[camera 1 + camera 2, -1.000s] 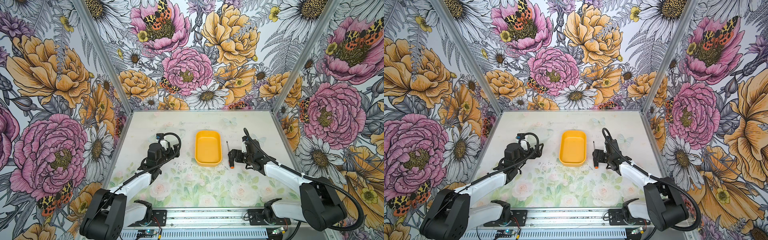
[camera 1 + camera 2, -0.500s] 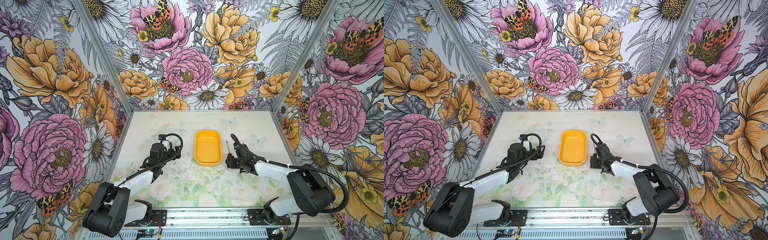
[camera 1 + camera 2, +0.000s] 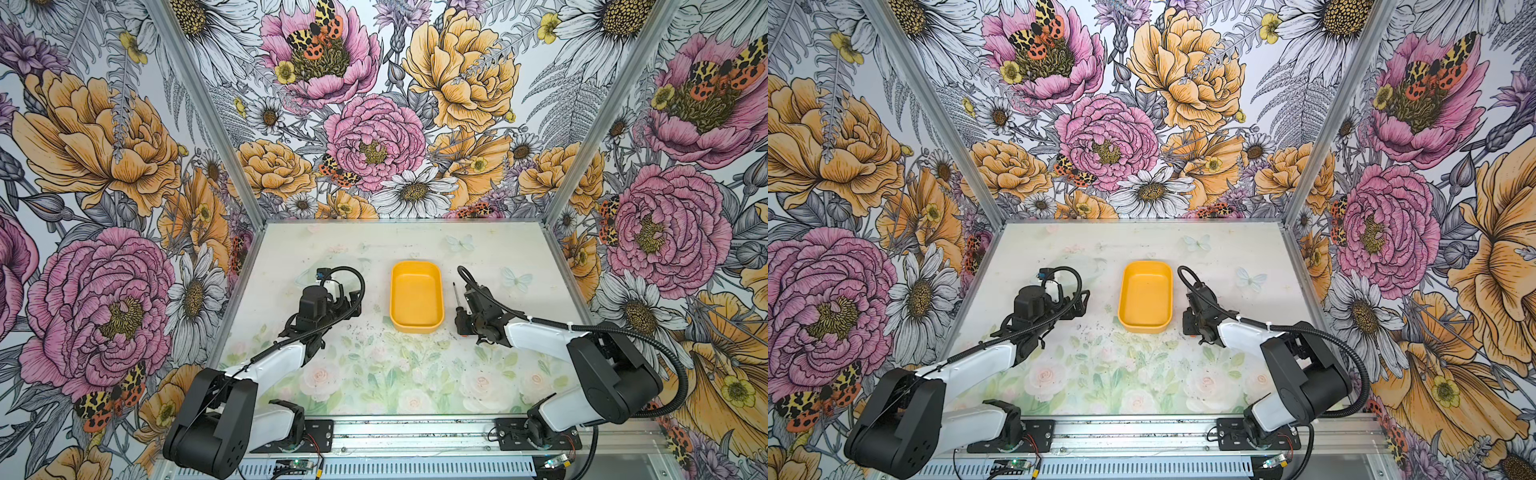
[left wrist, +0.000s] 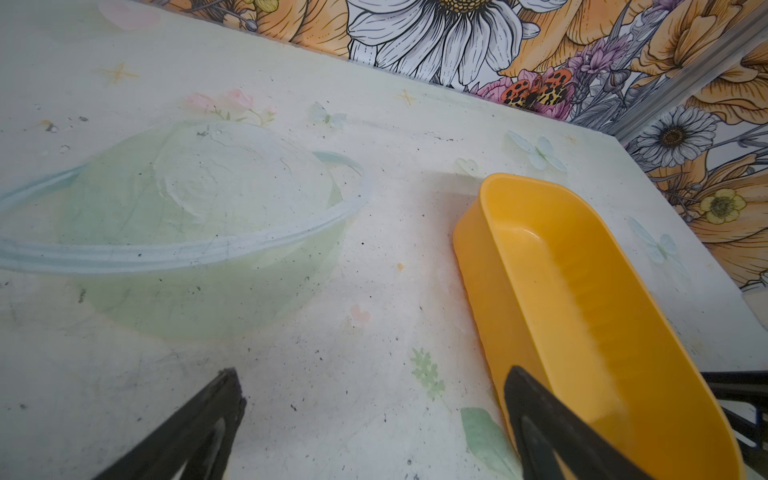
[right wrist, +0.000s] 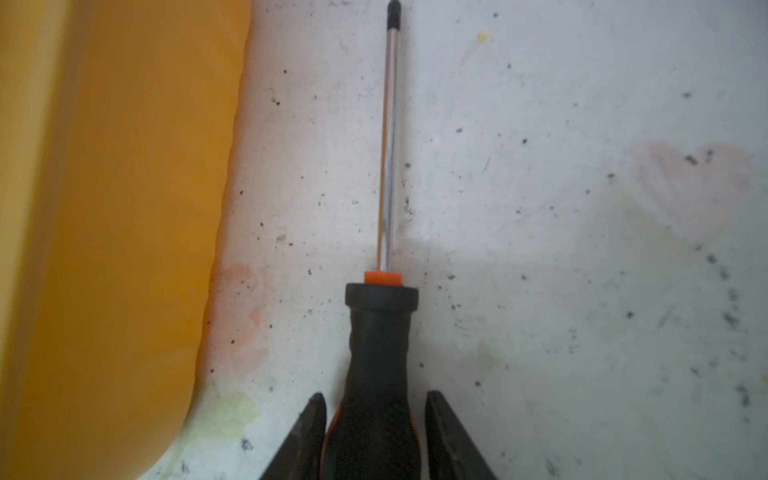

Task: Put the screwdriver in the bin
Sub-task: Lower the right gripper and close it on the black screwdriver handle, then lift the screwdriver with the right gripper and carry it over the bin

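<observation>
The bin is a shallow yellow-orange tray in the middle of the table, seen in both top views. The screwdriver lies flat on the table just right of the bin and parallel to it, shaft pointing away. My right gripper is open around its black handle. In the right wrist view the handle sits between the two fingers, with the bin's wall alongside. My left gripper is open and holds nothing. It hovers left of the bin, one finger near its wall.
Flowered walls close the table on the left, back and right. A metal rail with both arm bases runs along the front edge. A pale green ringed shape shows on the mat ahead of the left gripper.
My right gripper has come down beside the bin and is open around the screwdriver's handle. The left arm has shifted slightly towards the bin.
</observation>
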Controlling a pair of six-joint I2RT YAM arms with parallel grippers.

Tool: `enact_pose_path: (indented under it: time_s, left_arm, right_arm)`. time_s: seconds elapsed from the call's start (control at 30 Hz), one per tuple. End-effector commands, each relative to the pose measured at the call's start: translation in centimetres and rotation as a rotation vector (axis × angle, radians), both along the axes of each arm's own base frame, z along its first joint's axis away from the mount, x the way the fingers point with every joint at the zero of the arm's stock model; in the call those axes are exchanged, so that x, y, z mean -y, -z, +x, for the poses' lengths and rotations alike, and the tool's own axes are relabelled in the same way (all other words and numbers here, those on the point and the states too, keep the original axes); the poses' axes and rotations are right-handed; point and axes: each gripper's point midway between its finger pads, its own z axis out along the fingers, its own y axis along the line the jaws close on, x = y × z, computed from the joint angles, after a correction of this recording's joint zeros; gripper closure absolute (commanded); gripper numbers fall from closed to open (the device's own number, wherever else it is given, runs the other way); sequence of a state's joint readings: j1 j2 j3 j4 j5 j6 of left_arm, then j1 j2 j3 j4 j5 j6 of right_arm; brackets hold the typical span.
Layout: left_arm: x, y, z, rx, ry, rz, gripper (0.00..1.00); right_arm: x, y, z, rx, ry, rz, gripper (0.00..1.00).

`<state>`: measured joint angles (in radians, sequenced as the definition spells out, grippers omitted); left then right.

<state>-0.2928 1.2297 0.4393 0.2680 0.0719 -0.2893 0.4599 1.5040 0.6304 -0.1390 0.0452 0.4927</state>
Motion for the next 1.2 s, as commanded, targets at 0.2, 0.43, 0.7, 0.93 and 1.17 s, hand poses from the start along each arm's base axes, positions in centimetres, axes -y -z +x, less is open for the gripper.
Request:
enact_pose_path:
  time_s: [0.2,0.43,0.7,0.93,1.17]
  left_arm:
    - [0.2,-1.0,0.2,0.024,0.002,0.003,0.01]
    - [0.2,-1.2,-0.1,0.024,0.003,-0.001,0.01]
    - [0.1,-2.0,-0.2,0.04,-0.007,-0.014,0.01]
    - [0.1,-2.0,-0.2,0.036,-0.004,-0.018,0.01]
    - [0.3,-1.9,0.0,0.029,0.001,-0.022,0.01]
  right_arm:
    - [-0.1,0.3,-0.2,-0.026,-0.011,-0.019,1.0]
    - [-0.7,-2.7,0.3,0.012,0.014,0.074,1.0]
    - [1.0,-9.1,1.8,0.16,0.153,0.111,1.0]
    - [0.2,-16.5,3.3,0.323,0.193,0.23,1.0]
    - [-2.8,-22.5,4.2,0.463,0.23,0.262,1.0]
